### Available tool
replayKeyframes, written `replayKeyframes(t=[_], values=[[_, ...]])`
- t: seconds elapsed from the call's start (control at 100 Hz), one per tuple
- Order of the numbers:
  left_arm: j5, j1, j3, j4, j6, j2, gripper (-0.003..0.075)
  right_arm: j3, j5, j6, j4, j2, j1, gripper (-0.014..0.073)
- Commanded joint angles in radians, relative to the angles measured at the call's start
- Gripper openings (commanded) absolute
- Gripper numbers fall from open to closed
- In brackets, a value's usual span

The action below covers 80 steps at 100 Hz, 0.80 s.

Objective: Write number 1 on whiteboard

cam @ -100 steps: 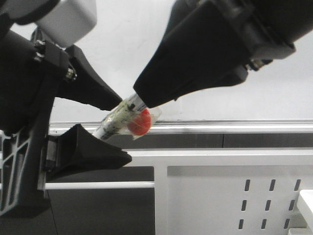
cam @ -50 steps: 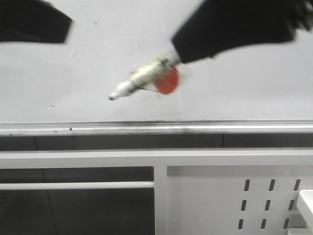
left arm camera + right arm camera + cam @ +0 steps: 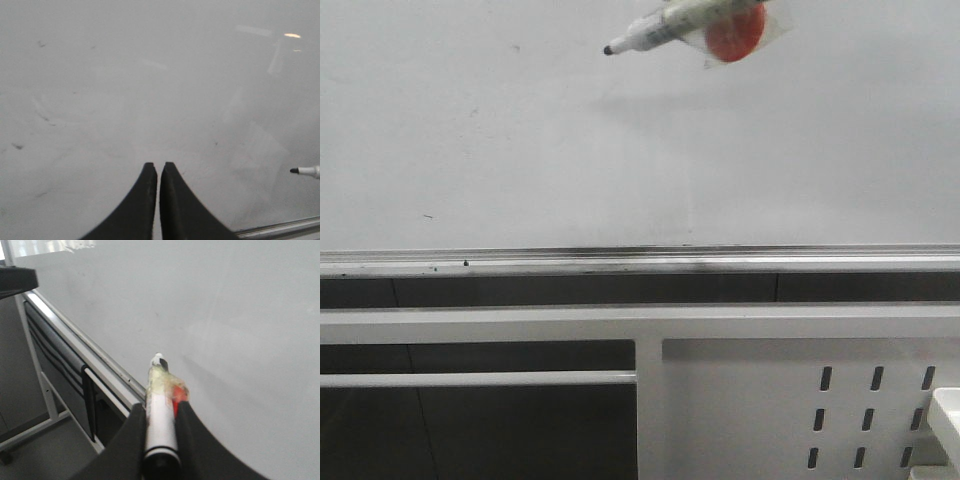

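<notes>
The right gripper (image 3: 160, 415) is clamped on the marker (image 3: 670, 25), which lies at the top centre of the front view, its long axis slanting with the black tip toward the lower left. The whiteboard (image 3: 520, 140) fills the frame behind it, and whether the tip touches it cannot be told. No number 1 is drawn yet. The left gripper (image 3: 158, 167) has its fingers pressed together, empty, facing the board. The grey ledge (image 3: 640, 262) runs well below, and nothing blocks the stroke.

Nothing to read here: my whiteboard (image 3: 520, 130) shows only faint smudges and specks, and the marker (image 3: 161, 410) barrel carries no legible label.
</notes>
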State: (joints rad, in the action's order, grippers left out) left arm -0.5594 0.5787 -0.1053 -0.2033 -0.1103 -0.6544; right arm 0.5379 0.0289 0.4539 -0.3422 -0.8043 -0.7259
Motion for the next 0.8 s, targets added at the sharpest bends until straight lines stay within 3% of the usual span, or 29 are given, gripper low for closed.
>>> replayKeyframes(t=[0.0, 0.31, 0.79], values=[[-0.108, -0.005, -0.019, -0.003, -0.009, 0.001, -0.0020, 0.023, -0.093, -0.001, 0.000, 0.011, 0.033, -0.0068], [-0.118, -0.005, -0.019, -0.005, -0.009, 0.001, -0.0020, 0.026, -0.170, 0.028, 0.003, 0.011, 0.045, -0.0069], [-0.118, -0.005, -0.019, -0.005, -0.009, 0.001, -0.0020, 0.033, -0.155, 0.028, -0.026, -0.044, 0.117, -0.0069]])
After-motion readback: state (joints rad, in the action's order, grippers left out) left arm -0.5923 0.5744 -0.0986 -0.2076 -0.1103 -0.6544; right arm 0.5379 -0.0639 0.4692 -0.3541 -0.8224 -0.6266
